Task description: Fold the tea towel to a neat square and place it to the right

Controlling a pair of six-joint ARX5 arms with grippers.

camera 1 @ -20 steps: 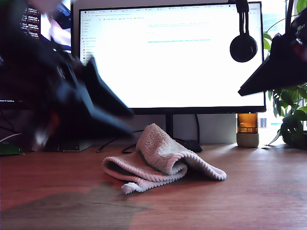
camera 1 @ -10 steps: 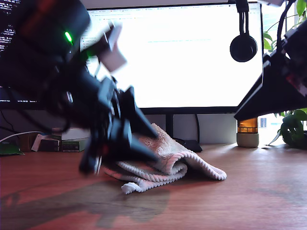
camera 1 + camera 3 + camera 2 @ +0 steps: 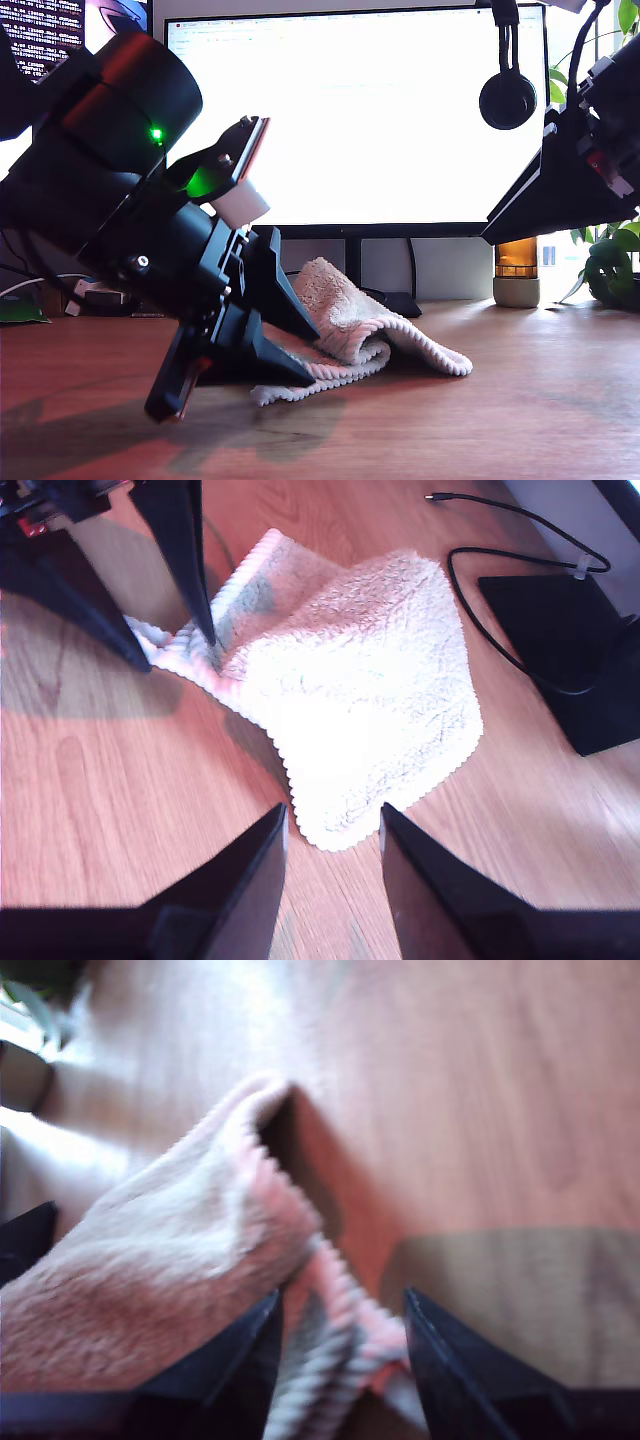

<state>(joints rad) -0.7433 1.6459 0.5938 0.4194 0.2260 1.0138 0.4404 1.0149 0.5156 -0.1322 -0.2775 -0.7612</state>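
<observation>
Towel (image 3: pixel 350 690): one, between two parted grippers (image 3: pixel 340 1360) (image 3: pixel 333 880).

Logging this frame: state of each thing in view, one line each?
Towel: crumpled on the desk, loosely folded over, not square.
My first gripper: open, fingers astride the towel's corded edge.
My second gripper: open, above the towel, off it.
Monitor: on.
Headphones: hanging on the monitor's corner.
</observation>
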